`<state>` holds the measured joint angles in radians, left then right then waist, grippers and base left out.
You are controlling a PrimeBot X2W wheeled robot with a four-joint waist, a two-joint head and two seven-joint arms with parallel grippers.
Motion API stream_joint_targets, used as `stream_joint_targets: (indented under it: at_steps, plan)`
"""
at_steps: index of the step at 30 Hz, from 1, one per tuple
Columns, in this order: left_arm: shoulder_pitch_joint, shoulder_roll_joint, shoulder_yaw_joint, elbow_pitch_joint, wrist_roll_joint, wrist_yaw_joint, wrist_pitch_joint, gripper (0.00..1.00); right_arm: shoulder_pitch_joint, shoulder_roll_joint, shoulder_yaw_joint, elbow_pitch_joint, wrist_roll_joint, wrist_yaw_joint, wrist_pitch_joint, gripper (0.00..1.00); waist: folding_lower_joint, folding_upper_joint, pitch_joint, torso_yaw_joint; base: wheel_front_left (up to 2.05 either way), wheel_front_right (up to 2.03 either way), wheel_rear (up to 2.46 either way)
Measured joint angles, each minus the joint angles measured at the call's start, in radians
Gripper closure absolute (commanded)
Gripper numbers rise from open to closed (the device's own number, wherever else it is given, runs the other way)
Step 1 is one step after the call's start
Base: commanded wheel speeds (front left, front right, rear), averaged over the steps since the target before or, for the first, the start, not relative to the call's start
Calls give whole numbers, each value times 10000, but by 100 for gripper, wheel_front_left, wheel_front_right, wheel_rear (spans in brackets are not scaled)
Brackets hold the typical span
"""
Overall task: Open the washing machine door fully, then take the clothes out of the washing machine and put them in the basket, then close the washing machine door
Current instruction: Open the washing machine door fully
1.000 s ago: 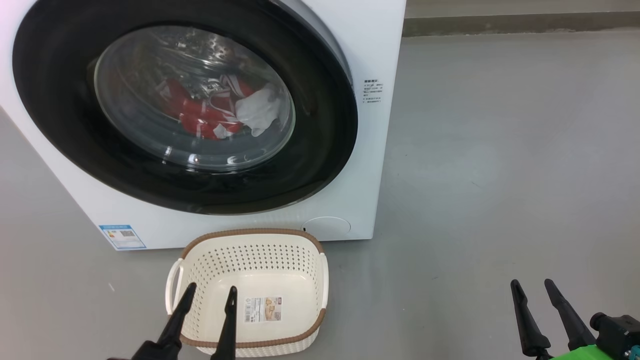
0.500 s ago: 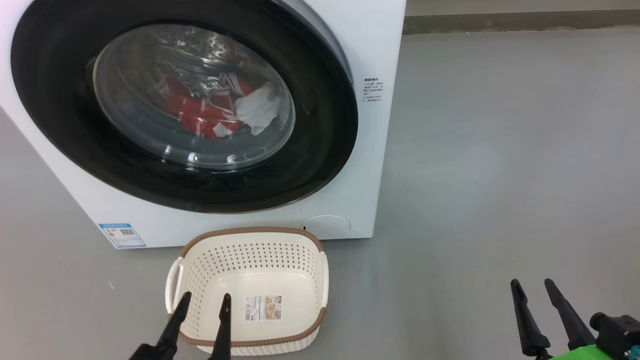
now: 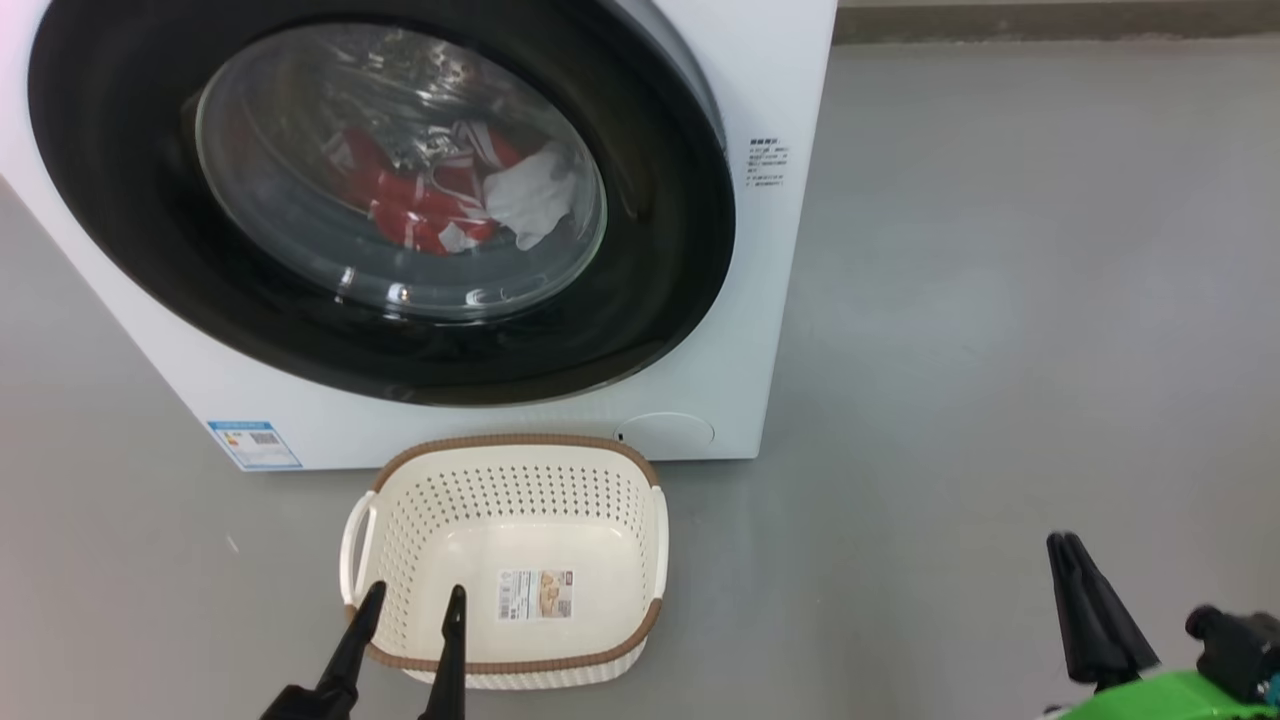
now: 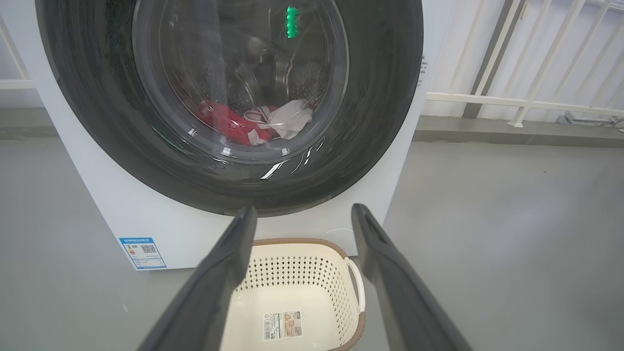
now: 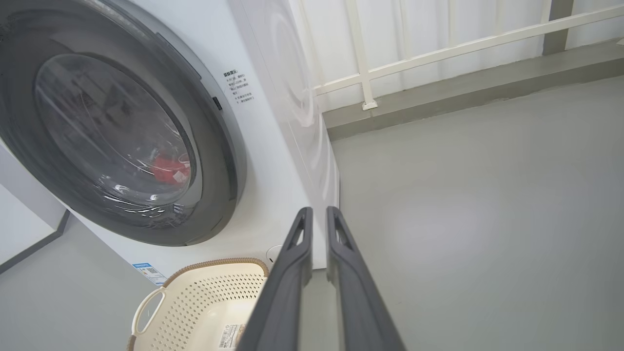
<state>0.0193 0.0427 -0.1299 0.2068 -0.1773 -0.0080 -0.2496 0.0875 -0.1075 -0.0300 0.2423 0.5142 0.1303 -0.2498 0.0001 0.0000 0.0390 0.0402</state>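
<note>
The big round door with a shiny black ring and bulging glass is shut flat against the big white boxy washing machine. Through the glass you can see the bright red clothes with white stripes, plus one white cloth, lying low in the drum.

The small cream plastic basket with holes and a brown rim sits on the grey floor just under the door. I think it waits there so clothes can drop straight in. It has no clothes in it.

The left tool hangs over the basket's near edge, spread wide and holding nothing. The right tool is low on the right, well apart from the machine, pinched nearly together on nothing. I think thin tips slip behind the door's edge more easily. Opening the door comes first, and it is not yet done.
</note>
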Motion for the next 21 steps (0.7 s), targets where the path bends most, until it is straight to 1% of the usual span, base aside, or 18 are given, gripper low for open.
stream_joint_targets:
  at_steps: [3, 6, 8, 11, 17, 21]
  plan:
    - [-43, 2, -31, -35, 0, 0, 0, 0, -525, 63, 173, -44, 514, 0, 0, 100, 0, 0, 189, 47, 0, 0, 0]
    - [-197, 2, -92, -67, -2, 2, 0, 0, -1379, 115, 405, -125, 1595, 0, -13, 100, 0, 0, 430, 93, 0, 0, 0]
    - [-420, 2, -155, -113, -12, 2, 0, 0, -2010, 19, 644, -130, 2050, 0, -29, 100, 0, 0, 612, 127, 0, 0, 0]
    - [-718, -2, -305, -148, -247, 2, 0, 0, -3013, -240, 949, -130, 2890, 0, -58, 100, 0, 0, 903, 193, 0, 0, 0]
    - [-1221, -4, -575, -150, -456, 4, 0, 0, -4903, -991, 1929, 142, 4289, 0, -29, 100, 0, 0, 1440, 427, 0, 0, 0]
    - [-1510, -6, -704, -165, -639, 92, 0, 0, -5943, -1480, 2460, 343, 5808, 0, 704, 100, 0, 0, 1729, 659, 0, 0, 0]
